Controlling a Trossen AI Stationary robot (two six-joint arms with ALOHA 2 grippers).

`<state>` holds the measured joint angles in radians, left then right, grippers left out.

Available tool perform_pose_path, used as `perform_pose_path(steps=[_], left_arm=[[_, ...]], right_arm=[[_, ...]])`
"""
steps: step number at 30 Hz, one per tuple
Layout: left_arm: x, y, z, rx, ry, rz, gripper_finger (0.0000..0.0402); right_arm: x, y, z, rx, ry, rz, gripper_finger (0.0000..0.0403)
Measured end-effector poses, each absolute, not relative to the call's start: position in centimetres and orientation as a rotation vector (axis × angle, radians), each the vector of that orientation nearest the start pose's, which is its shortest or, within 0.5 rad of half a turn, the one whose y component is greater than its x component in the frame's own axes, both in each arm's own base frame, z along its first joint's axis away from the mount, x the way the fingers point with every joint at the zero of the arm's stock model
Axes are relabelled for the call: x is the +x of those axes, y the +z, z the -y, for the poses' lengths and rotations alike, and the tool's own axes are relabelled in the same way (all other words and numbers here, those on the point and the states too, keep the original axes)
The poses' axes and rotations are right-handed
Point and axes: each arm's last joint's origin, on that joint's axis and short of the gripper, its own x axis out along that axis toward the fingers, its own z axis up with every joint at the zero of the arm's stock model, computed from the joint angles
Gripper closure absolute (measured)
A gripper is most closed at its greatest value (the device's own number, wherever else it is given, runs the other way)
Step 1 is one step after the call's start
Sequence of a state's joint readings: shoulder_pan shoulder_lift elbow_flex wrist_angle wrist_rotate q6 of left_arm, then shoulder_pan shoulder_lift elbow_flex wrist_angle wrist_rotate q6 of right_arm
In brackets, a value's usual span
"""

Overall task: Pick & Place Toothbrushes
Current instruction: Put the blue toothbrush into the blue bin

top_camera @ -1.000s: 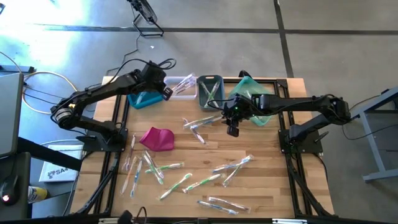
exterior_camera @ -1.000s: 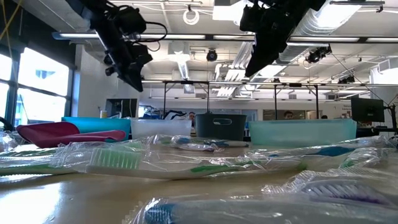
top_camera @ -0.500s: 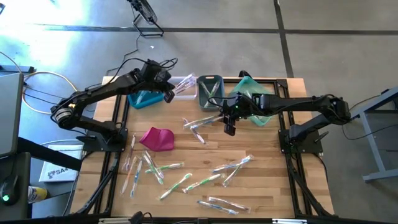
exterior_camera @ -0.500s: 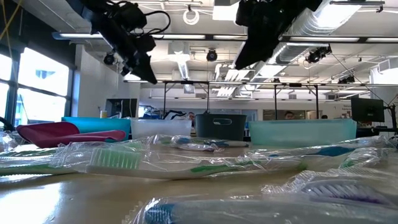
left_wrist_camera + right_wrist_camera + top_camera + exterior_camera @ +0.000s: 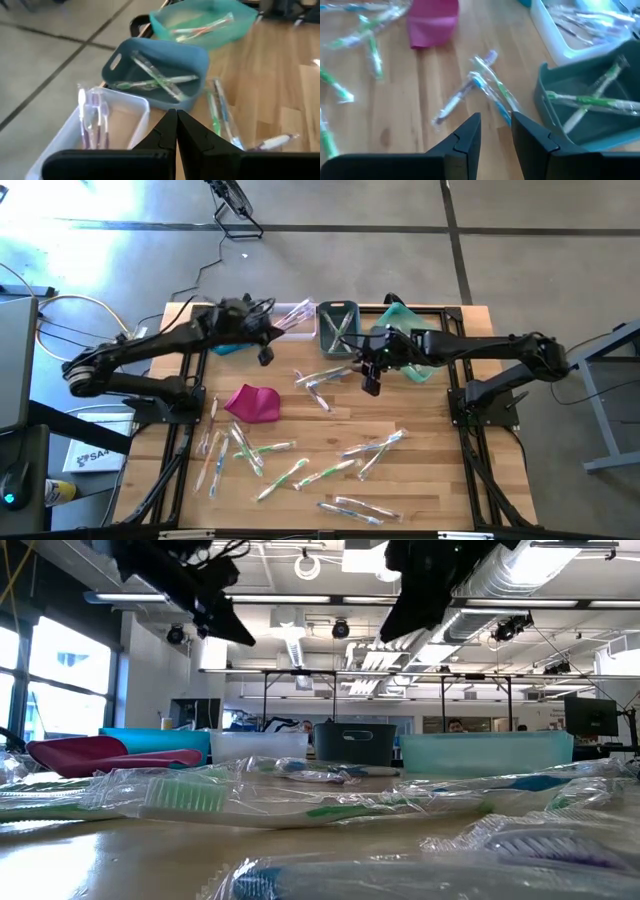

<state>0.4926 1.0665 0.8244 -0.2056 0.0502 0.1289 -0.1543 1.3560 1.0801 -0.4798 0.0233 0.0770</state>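
**Both grippers empty above the bins**

The left gripper point(image 5: 265, 355) hangs with its fingers pressed together on nothing, beside the clear plastic bin point(image 5: 117, 120). The right gripper point(image 5: 495, 132), fingers narrowly parted and empty, hovers over a small cluster of wrapped toothbrushes point(image 5: 485, 87) in front of the grey bin point(image 5: 585, 107). More pale, thin-handled toothbrushes point(image 5: 300, 470) lie scattered across the wooden table point(image 5: 430, 490), near a magenta pouch point(image 5: 252, 402).

Legible text: "SAMS…" on the white box at the left.
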Motion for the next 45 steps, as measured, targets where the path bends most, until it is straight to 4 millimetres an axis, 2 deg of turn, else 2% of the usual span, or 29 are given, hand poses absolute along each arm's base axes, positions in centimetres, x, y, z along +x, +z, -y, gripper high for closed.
perform_pose_path(steps=[7, 9, 14, 17, 26, 30, 38, 45], left_arm=[[17.6, 26.6, -7.6, 0.05, 0.339, -0.352, 0.0396], [16.8, 26.4, -6.8, 0.062, 0.319, -0.306, 0.0396], [15.2, 26.3, -5.2, 0.081, 0.278, -0.24, 0.0396], [14.6, 26.5, -4.6, 0.089, 0.256, -0.204, 0.0396], [14.6, 26.5, -3.6, 0.094, 0.198, -0.196, 0.0396], [14.7, 26.4, -3.5, 0.092, 0.182, -0.207, 0.0396], [14.7, 26.4, -3.5, 0.091, 0.184, -0.207, 0.0396], [14.7, 26.3, -3.5, 0.091, 0.183, -0.214, 0.0396]], right_arm=[[28.3, 30.2, 3.3, 0.053, -0.138, -0.634, 0.0303], [28.4, 30.3, 3.1, 0.033, -0.124, -0.606, 0.0303], [28.1, 28.9, 2.8, 0.014, -0.115, -0.496, 0.0303], [27.1, 27.4, 2.8, 0.038, -0.126, -0.428, 0.0303], [23.2, 25.8, 2.4, 0.074, -0.128, -0.16, 0.0303], [22.0, 25.2, 2.2, 0.072, -0.127, -0.116, 0.0303], [21.9, 24.3, 2.3, 0.072, -0.15, -0.171, 0.0303], [21.9, 24.5, 2.3, 0.039, -0.143, -0.157, 0.0303]])
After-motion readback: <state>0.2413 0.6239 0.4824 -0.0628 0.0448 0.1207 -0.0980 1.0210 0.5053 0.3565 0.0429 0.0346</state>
